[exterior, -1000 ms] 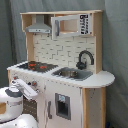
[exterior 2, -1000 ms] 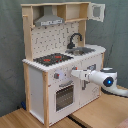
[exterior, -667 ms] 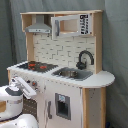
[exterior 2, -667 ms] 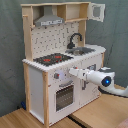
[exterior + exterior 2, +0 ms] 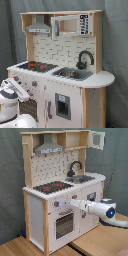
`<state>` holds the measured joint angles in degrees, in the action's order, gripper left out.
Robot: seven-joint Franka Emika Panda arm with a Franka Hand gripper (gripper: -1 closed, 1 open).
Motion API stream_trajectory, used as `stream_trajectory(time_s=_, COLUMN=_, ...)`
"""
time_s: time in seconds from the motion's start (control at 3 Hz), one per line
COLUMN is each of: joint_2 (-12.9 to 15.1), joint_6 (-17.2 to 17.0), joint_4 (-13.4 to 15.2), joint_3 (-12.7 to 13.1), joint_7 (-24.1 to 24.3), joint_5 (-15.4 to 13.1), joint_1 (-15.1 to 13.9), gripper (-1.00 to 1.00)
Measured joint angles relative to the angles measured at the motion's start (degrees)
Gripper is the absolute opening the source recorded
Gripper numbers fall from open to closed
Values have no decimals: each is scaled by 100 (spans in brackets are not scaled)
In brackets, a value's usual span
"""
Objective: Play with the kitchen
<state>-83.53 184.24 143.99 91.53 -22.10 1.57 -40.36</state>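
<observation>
The kitchen is a white and light-wood toy unit with a black-red hob, a black faucet, a silver sink, a grey hood and an oven door. My gripper reaches in from the second exterior view's right. It points at the front panel, close to the knobs above the oven door. I cannot tell whether it touches a knob.
The kitchen stands on a wooden surface against a grey curtain. An upper cabinet door stands open at the top in the second exterior view. The white arm sits in front of the lower cabinet.
The gripper has moved along the kitchen's front panel, toward the knobs, leftward in the second exterior view. The kitchen itself has not changed.
</observation>
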Motion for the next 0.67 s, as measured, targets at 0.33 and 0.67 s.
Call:
stream_trajectory(time_s=0.33, joint_2=-3, joint_6=-278, joint_4=24, joint_3=120, joint_7=210, joint_5=2, joint_1=503, gripper=100)
stream_trajectory(time_s=0.67, joint_2=-22, joint_6=-305, joint_4=41, joint_3=129, joint_7=796, joint_5=29, joint_1=739, gripper=100)
